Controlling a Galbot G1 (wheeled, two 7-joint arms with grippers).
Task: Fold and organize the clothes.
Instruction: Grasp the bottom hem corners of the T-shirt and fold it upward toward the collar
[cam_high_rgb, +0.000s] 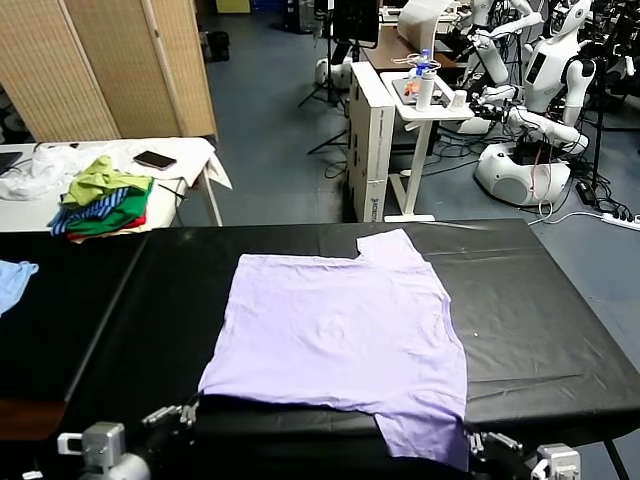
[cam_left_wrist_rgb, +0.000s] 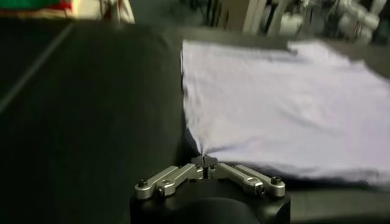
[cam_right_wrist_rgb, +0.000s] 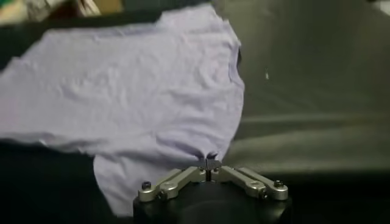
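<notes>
The pale lavender T-shirt (cam_high_rgb: 340, 335) lies spread flat on the black table (cam_high_rgb: 540, 330), one sleeve pointing to the far side and one hanging over the near edge. My left gripper (cam_high_rgb: 188, 412) sits at the shirt's near left corner, shut on a pinch of the fabric (cam_left_wrist_rgb: 206, 161). My right gripper (cam_high_rgb: 472, 440) is at the near right, by the hanging sleeve, shut on the shirt's edge (cam_right_wrist_rgb: 209, 159). In the left wrist view the T-shirt (cam_left_wrist_rgb: 280, 103) stretches away from the jaws; in the right wrist view the T-shirt (cam_right_wrist_rgb: 140, 91) does too. No printed graphic shows.
A pile of green, yellow and striped garments (cam_high_rgb: 103, 198) and a phone (cam_high_rgb: 155, 160) lie on a white table at the back left. A light blue cloth (cam_high_rgb: 14, 280) lies at the black table's left end. White carts and other robots (cam_high_rgb: 540, 90) stand beyond.
</notes>
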